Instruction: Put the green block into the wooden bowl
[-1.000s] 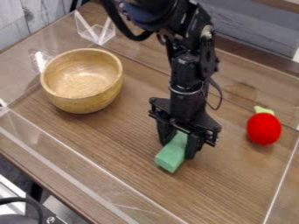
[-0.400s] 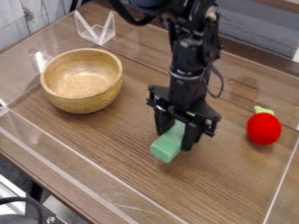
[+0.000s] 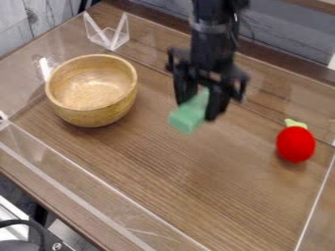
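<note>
Nearest the camera, low and to the left of the hand as viewed, dark cables and hardware (image 3: 20, 233) are cut off by the picture's corner, and I cannot make out what they belong to. The tabletop (image 3: 170, 186) spreads below the hand and runs out of view at the bottom.

To the right of the hand and a little nearer than it lies 1 red round toy (image 3: 296, 145) with a green top. It is whole in view, apart from the hand, its underside hidden.

The hand (image 3: 193, 96) is dark and blurred, grasping the green block (image 3: 190, 112). The block's upper end is hidden among the fingers; its lower end pokes out beneath them. How high it hangs over the tabletop I cannot tell. The block is outside the wooden bowl (image 3: 92, 90), which sits left of the hand, well apart from it, with its inside open to view and its outer far side hidden.

Just beyond the bowl's left edge is 1 small whitish thing (image 3: 46, 68), too small to name. Farther off, beyond the hand and to its left, stands 1 pale, see-through angular object (image 3: 109, 32), its shape hard to read. The arm (image 3: 203, 25) above the hand is cut off by the top edge. No writing is legible.
</note>
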`<action>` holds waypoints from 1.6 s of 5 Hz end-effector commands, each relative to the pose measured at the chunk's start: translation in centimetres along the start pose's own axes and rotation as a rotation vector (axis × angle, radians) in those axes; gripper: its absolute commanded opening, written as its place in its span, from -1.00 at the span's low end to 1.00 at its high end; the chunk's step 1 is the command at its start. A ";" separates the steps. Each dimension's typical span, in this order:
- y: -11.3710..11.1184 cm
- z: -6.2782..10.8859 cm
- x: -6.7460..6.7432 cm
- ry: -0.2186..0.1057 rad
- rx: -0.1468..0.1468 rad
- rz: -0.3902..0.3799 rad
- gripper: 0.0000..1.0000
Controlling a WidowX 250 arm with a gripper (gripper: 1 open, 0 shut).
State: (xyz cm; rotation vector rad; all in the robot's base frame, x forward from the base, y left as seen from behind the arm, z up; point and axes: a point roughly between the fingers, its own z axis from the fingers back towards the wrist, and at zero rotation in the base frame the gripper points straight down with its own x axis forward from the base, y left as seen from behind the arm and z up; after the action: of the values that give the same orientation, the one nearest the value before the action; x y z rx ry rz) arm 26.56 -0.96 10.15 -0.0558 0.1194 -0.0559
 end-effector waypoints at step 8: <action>8.2 0.7 7.0 -0.105 0.037 0.004 -1.00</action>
State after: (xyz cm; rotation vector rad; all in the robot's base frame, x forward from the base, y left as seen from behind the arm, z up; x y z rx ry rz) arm 33.01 6.34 7.55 -0.0409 0.0865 -0.0551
